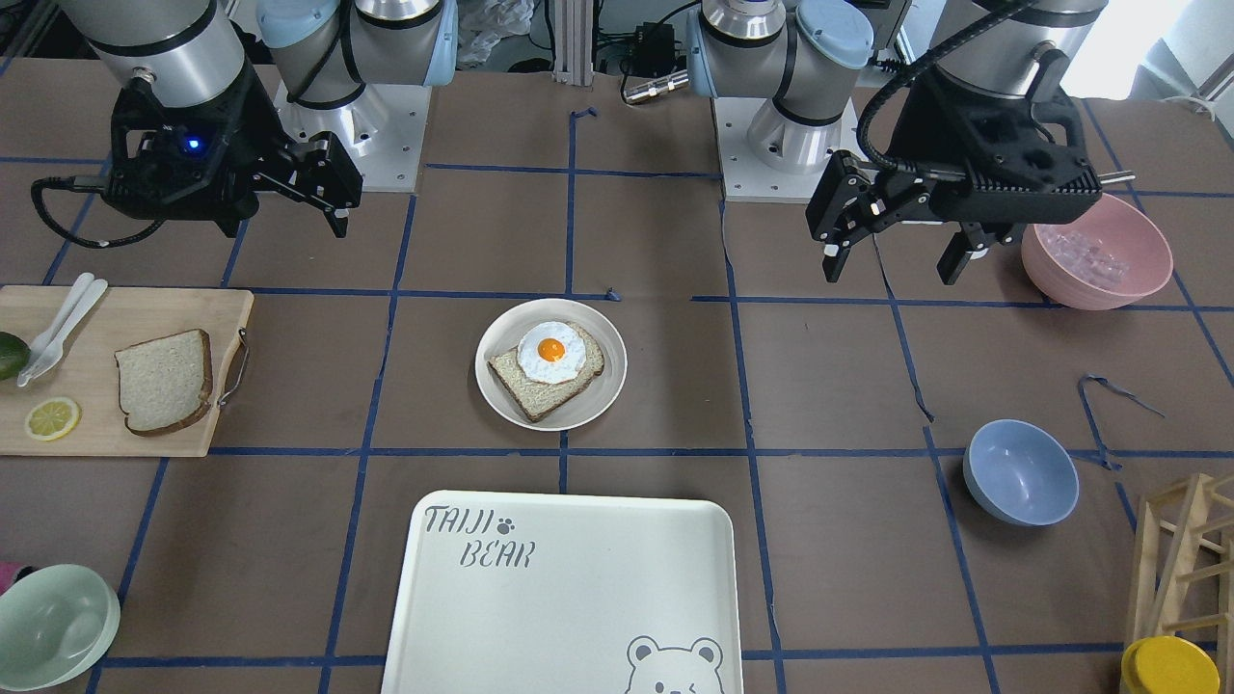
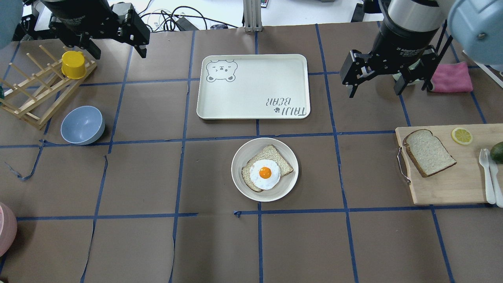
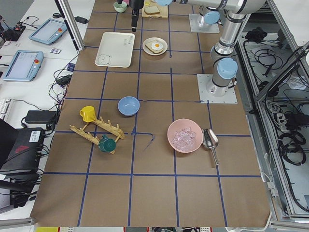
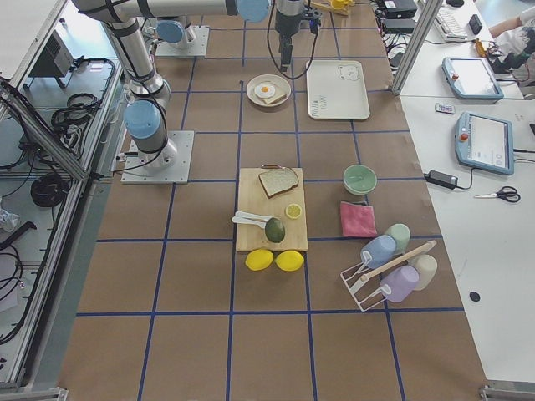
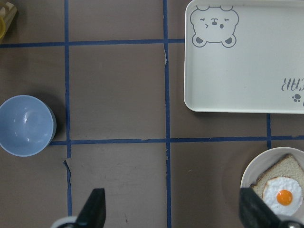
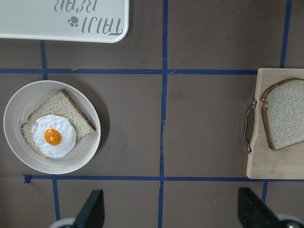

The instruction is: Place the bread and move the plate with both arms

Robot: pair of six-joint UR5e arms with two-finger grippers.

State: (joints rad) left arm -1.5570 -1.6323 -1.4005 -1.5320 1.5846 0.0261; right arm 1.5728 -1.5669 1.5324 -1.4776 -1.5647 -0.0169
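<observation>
The plain bread lies on a wooden cutting board; it also shows in the overhead view and the right wrist view. The round off-white plate sits mid-table and holds another slice topped with a fried egg. The plate also shows in the overhead view and the left wrist view. My left gripper is open and empty, raised above the table. My right gripper is open and empty, raised between plate and board.
The cream "TAIJI BEAR" tray lies beyond the plate. A blue bowl, a wooden rack with a yellow cup and a pink bowl are on my left. A lemon slice, cutlery and a pink cloth are on my right.
</observation>
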